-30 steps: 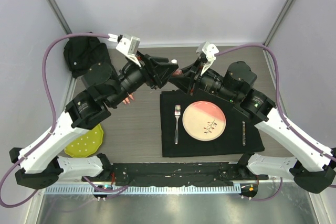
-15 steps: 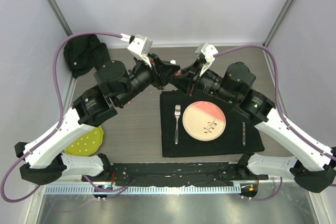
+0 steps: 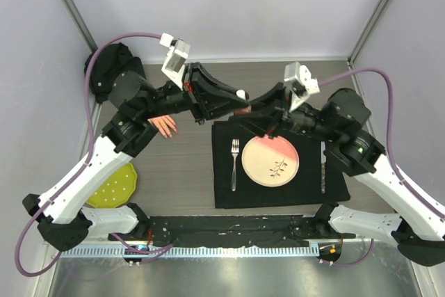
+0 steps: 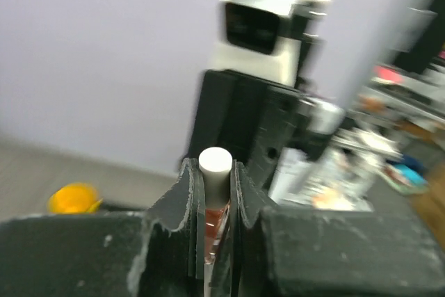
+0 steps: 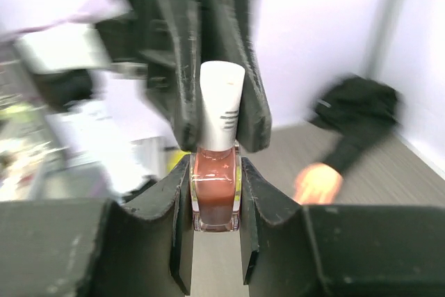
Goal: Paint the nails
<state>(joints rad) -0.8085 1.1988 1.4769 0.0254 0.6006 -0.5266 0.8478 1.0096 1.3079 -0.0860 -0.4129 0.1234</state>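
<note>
Left claw [image 4: 214,172] has closed on white cap [image 4: 215,163], apparently; right claw [image 5: 215,172] grips bottle [image 5: 215,201].

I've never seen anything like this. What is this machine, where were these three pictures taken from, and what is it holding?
These are two robot arms bolted to a grey table. The wide picture looks down from above; the other two come from a camera on each wrist, looking along that arm's own fingers. The right gripper is shut on a small glass bottle of reddish-brown nail polish, and the left gripper is shut on its white cap. On the table lie a pale pink mannequin hand in a black sleeve, a black mat with a pink-and-cream plate, a silver fork and a silver knife, and a yellow-green dotted plate.
</note>
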